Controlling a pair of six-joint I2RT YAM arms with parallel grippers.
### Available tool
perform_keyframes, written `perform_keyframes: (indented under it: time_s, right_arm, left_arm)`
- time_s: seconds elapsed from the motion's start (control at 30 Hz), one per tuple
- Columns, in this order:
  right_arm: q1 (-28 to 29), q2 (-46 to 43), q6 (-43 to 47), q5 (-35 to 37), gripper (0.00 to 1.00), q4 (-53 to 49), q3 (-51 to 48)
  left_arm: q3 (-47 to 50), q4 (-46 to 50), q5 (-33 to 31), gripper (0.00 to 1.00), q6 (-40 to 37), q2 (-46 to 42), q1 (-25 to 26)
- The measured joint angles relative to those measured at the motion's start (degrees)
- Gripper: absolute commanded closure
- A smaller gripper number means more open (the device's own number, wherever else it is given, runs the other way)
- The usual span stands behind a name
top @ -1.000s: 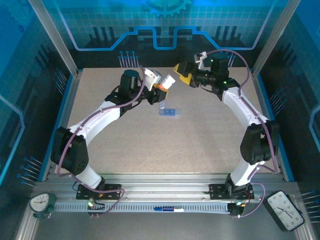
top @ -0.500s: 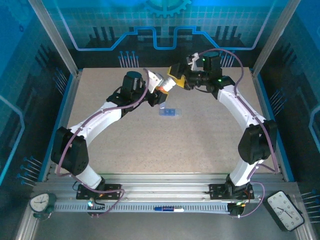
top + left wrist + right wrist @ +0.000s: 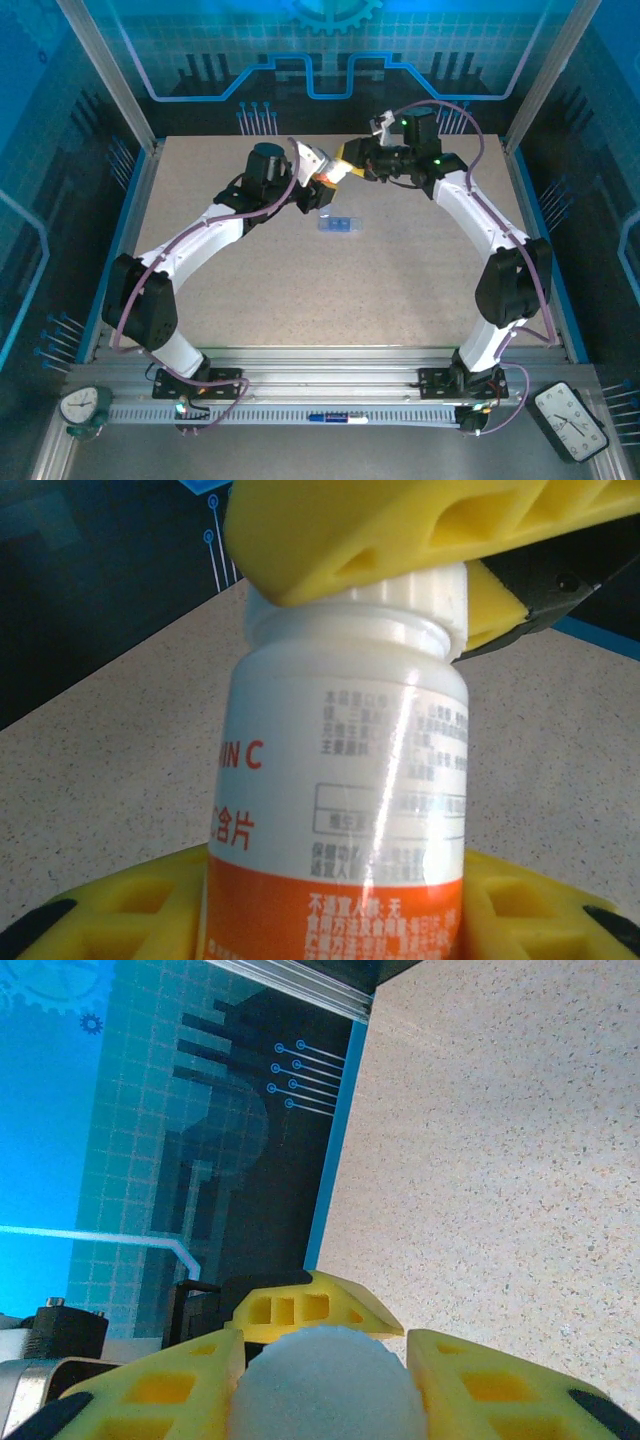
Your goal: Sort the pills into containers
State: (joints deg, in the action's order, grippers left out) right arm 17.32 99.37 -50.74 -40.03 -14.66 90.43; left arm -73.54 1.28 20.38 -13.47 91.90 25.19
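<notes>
White cap (image 3: 320, 1385), free a second ago, now sits clamped in the right tool (image 3: 345, 166). The left tool (image 3: 335, 910) grips the bottle (image 3: 340, 780) (unscrewing looks next, the pill box (image 3: 339, 224) waiting).

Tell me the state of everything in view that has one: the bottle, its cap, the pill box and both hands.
bottle: held tilted off the table by the left hand.
cap: on the bottle, gripped by the right hand.
pill box: flat on the table, untouched; lids too small to tell.
left hand: shut on the bottle.
right hand: shut on the cap.
</notes>
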Motion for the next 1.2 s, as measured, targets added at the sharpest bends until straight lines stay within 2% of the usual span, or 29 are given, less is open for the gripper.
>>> perform_keyframes:
  time_s: [0.33,0.53,0.6,0.7,0.8,1.07,1.2]
  right_arm:
    - [-2.82,-0.81,5.99,-9.33,0.62,8.2,-4.79]
    - [-3.8,-2.49,10.75,-12.48,0.6,11.69,-6.86]
    - [-3.91,-2.73,12.24,-12.92,0.54,11.56,-6.84]
    - [-4.15,-3.02,14.19,-12.68,0.29,10.64,-6.51]
    - [-5.29,-3.37,14.27,-11.32,0.19,10.01,-6.45]
    - [-6.47,-6.21,5.4,-8.55,0.16,12.85,-7.93]
    - [-6.25,-6.14,2.34,-5.49,0.16,9.4,-6.67]
  left_arm:
    - [-0.66,0.35,5.9,1.0,5.27,0.22,-0.44]
    - [-0.68,-1.09,9.6,1.0,7.91,0.22,-0.44]
    - [-0.68,-1.57,10.47,1.0,8.72,0.22,-0.48]
    - [-0.68,-1.62,11.17,1.0,9.2,0.22,-0.61]
    - [-0.68,-2.29,11.3,1.0,9.33,0.22,-1.01]
    - [-0.68,-2.43,9.6,1.0,7.48,0.22,-1.07]
    - [-0.68,-2.21,7.54,1.0,5.68,0.22,-1.07]
